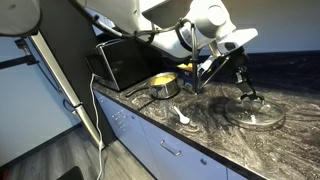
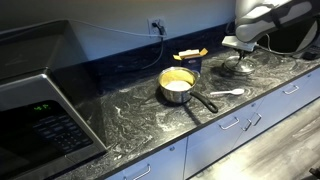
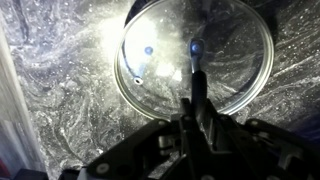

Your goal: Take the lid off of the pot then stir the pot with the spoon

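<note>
The glass lid lies flat on the dark marbled counter, well away from the pot; it also shows in the other exterior view and fills the wrist view. My gripper is right over it, fingers pressed together at the central knob. It appears in both exterior views. The steel pot stands uncovered with yellow contents. The white spoon lies on the counter between pot and lid.
A big black boxy appliance stands at the counter's end beyond the pot. A dark blue box lies by the back wall. A cable runs to a wall socket. The counter's front edge is near the spoon.
</note>
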Action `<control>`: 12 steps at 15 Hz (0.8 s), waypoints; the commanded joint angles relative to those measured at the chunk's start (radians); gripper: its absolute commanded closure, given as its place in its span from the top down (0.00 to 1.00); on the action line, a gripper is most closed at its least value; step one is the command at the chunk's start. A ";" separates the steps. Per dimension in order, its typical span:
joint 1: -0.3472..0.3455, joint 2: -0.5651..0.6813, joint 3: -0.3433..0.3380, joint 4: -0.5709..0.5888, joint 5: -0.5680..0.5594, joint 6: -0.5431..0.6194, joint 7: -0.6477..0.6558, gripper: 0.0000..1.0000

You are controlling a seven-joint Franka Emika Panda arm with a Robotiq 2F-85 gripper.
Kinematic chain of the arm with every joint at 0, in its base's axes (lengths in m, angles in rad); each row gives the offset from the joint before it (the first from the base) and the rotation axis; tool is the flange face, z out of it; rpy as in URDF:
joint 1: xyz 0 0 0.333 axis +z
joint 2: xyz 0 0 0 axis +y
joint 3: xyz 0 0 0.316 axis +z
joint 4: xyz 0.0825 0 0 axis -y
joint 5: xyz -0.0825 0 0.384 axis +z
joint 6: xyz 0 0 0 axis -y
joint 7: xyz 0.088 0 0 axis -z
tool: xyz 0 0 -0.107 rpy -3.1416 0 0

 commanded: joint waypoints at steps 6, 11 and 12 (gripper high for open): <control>0.005 0.045 -0.009 0.076 0.028 -0.069 0.019 0.40; 0.011 0.009 -0.011 0.055 0.025 -0.079 0.023 0.76; 0.021 -0.016 -0.018 0.037 0.014 -0.099 0.025 0.83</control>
